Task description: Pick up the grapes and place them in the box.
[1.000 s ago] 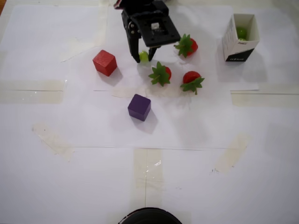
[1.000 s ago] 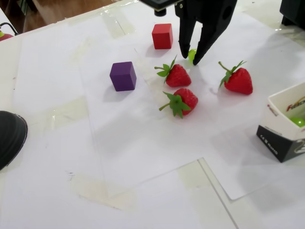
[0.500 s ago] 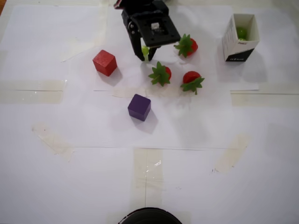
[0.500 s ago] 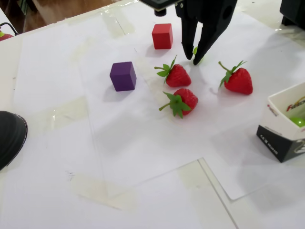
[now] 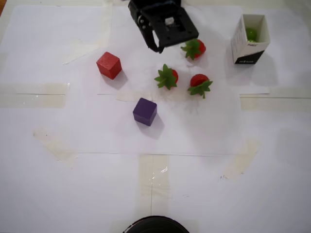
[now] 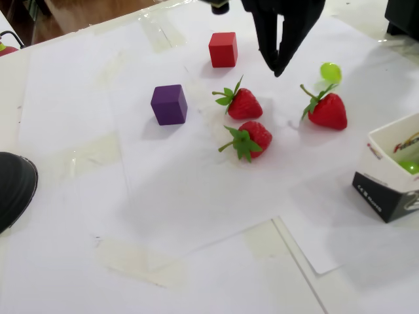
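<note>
Loose grape (image 6: 330,71) now lies on the paper just beside the leaves of the right-hand strawberry (image 6: 327,109) in the fixed view; half a second ago it sat between the fingertips, and it has slipped out. End effector (image 6: 277,67) has risen since then, fingers (image 6: 289,51) drawn close together with nothing between them. In the overhead view the black end effector (image 5: 158,48) sits higher in the picture than before, and it hides that grape.

Second grape (image 5: 251,33) rests inside the box (image 5: 241,43), seen from above as a green ball at the bottom of the open carton; the fixed view shows a sliver of it (image 6: 410,167) inside the box (image 6: 384,193) at the right edge.

Box stands upright on the counter (image 5: 218,194), well apart from the loose grape, right of all three strawberries.

Strawberry (image 5: 195,48) nearest the end effector lies just right of it in the overhead view. Two more strawberries (image 5: 167,76) (image 5: 199,84) lie side by side below. Red cube (image 5: 109,65) sits to the left, purple cube (image 5: 145,111) below the strawberries, both unmoved. Dark round object (image 5: 155,225) shows at the bottom edge.
</note>
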